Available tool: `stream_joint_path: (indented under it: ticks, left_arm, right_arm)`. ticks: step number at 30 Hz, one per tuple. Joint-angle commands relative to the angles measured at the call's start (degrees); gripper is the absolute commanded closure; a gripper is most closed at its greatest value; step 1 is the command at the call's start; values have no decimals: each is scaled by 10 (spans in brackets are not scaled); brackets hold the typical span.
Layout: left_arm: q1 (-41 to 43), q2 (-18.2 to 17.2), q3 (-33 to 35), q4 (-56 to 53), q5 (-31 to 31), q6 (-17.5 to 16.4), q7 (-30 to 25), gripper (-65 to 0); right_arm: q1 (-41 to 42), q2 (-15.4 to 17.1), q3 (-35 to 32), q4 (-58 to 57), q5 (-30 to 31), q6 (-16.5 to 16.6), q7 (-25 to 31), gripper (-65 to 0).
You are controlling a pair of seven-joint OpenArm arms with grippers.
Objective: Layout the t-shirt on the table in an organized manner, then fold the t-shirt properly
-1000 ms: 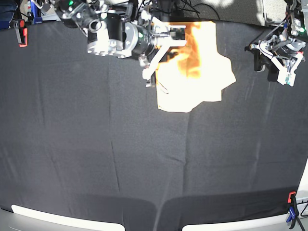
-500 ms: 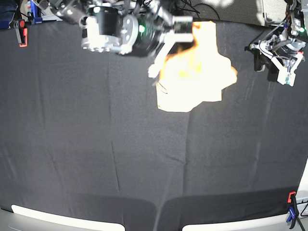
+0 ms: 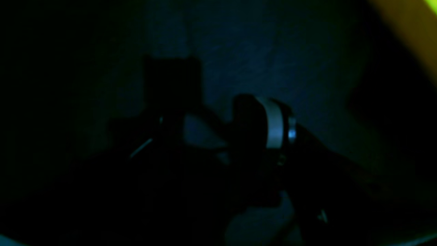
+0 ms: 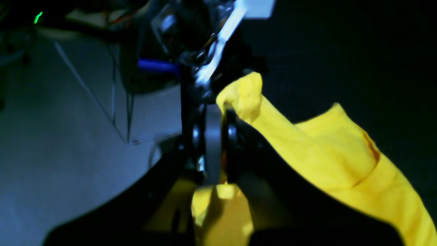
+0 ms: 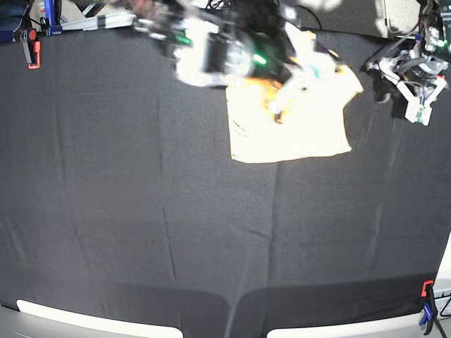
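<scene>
Layout step is judged in hand: a bunched fold of the t-shirt [image 4: 307, 150] is pinched in the right gripper [image 4: 218, 112], raised off the worktop [image 5: 141, 211], the rest draped at the far edge. Next, cloth should be drawn out flat. The left gripper [image 5: 416, 95] is held spread, beside the shirt, not touching.

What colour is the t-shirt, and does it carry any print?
Plain yellow t-shirt, no print visible; shows best in the right wrist view, washed out pale in base.
</scene>
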Motion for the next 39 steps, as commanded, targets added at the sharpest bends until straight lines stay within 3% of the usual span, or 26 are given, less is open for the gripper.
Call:
stream_joint_path:
  ticks: [1,5,11,15,18,21,24,27,30,31,35,39]
  left_arm:
    - [0,-8,-9,8,13,0,-13,-284]
    - [0,-8,-36,8,59,1,-14,-284]
    - [0,-8,-119,8,34,2,-8,-283]
    - [0,-8,-172,9,-17,2,-1,-283]
    - [0,-8,-200,9,-56,0,6,-283]
    - [0,-8,-216,9,-95,-7,21,-283]
    - [1,-8,-221,9,-162,-49,46,-265]
    - [4,-8,-221,15,-269,-87,86,-180]
    - [4,-6,-220,29,-379,-129,145,-19]
    - [4,-5,-220,37,-420,-141,170,0]
    - [3,5,-220,76,-533,-159,266,0]
    - [4,24,-219,100,-568,-159,327,0]
  right_arm:
    - [5,-15,0,1,15,11,20,0]
    - [5,-46,-23,-21,17,21,20,0]
    - [7,-72,-64,-69,16,21,19,-3]
    - [8,-81,-70,-78,17,21,21,-213]
    - [19,-81,-70,-78,46,32,28,-253]
    - [35,-81,-69,-75,90,41,28,-253]
    - [50,-81,-58,-64,86,41,26,-252]
    - [61,-81,-20,-57,59,41,5,-242]
    - [70,-80,46,-57,39,41,-11,-179]
    - [75,-80,72,-57,40,41,-13,-152]
    - [104,-78,170,-57,40,41,-16,0]
    - [134,-62,231,-58,38,41,-35,0]
